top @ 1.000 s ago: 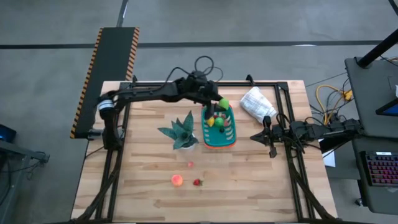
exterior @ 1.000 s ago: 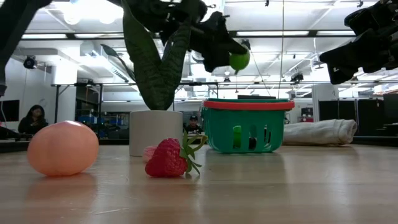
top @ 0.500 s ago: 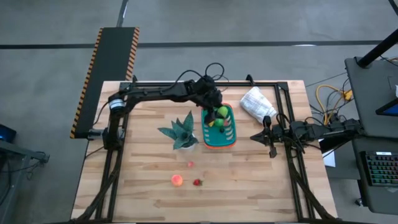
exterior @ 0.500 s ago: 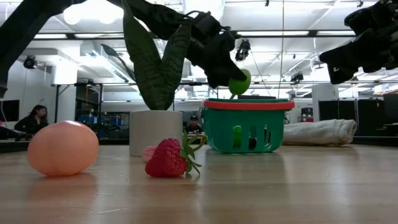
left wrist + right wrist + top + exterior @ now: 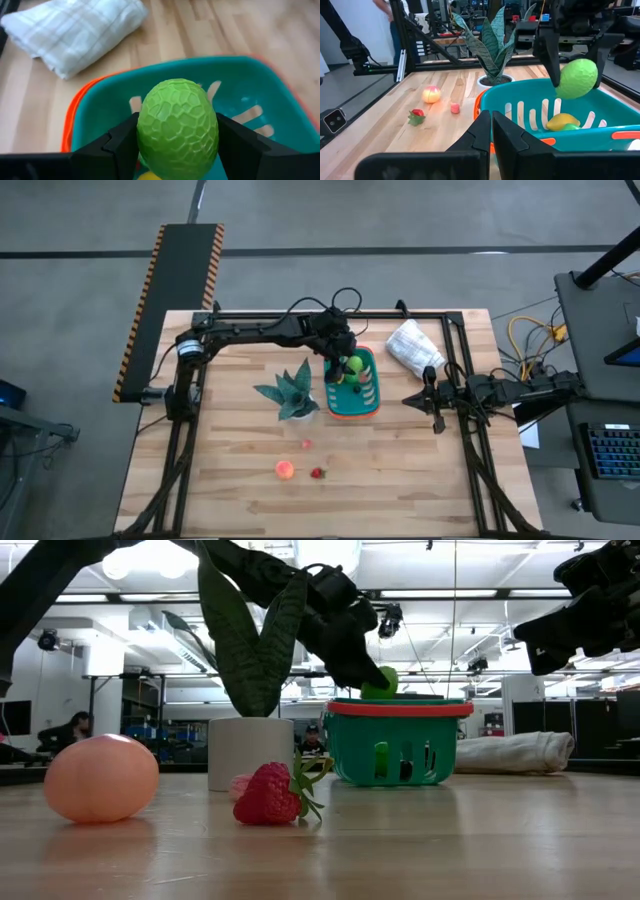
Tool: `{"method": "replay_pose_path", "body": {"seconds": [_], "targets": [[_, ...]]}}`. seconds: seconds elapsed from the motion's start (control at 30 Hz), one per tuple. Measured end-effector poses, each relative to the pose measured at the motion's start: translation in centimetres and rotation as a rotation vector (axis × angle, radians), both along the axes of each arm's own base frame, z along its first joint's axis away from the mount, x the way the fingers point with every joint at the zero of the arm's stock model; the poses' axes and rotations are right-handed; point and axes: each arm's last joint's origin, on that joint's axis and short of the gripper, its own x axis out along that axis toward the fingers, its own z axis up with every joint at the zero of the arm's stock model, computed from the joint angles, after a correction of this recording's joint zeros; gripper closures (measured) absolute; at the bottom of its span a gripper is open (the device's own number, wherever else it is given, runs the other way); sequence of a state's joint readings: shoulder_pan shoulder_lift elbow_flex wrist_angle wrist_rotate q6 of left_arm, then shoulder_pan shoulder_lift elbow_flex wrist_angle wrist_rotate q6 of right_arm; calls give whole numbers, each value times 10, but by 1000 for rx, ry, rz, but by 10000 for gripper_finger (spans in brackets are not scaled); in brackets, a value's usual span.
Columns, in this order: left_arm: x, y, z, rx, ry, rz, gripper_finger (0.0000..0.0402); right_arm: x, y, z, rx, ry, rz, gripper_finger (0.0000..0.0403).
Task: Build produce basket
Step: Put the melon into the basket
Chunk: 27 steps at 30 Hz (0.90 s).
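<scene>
Reaching across the back of a wooden tabletop (image 5: 400, 470), the left arm is holding its gripper (image 5: 351, 364) just above the basket (image 5: 368, 402), which is sitting near the middle of the tabletop, toward the back. The gripper's two dark fingers (image 5: 117, 142) are pressing on either side of a bumpy green fruit (image 5: 177, 134), parted only as wide as the fruit. In the low view the fruit (image 5: 379, 683) is hanging right at the basket's orange rim (image 5: 400, 708), partly sunk behind it. In the right wrist view it is hanging over the basket's open top, above a yellow piece (image 5: 562, 120) lying inside against the slotted wall. From above, more small produce is showing in the basket, though the arm is hiding part of it.

The right gripper (image 5: 437, 420) is waiting over the right side of the tabletop, well apart from the basket, with its fingers (image 5: 475, 134) pressed together and holding nothing.

A spiky potted plant (image 5: 292, 393) is standing just left of the basket. Nearer the front edge, three pieces of produce are lying loose: a peach (image 5: 285, 470), a strawberry (image 5: 317, 473) beside it, and a small pink piece (image 5: 306, 444) a little behind them. A folded white cloth (image 5: 414, 347) is lying at the back right, near the basket but not touching it.

People are showing far off in the room behind the tabletop.
</scene>
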State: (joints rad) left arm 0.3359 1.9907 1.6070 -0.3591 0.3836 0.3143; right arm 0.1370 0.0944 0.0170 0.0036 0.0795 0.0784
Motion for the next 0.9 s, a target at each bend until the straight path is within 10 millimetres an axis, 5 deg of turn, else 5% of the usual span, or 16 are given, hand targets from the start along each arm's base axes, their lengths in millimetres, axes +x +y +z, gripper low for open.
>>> {"method": "replay_pose_path", "body": {"seconds": [0.67,0.9], "targets": [[-9,2,-10,94,154,83,199,0,0,0,0,0,0,394],[-9,2,-10,89,155,87,158,0,0,0,0,0,0,394]]}}
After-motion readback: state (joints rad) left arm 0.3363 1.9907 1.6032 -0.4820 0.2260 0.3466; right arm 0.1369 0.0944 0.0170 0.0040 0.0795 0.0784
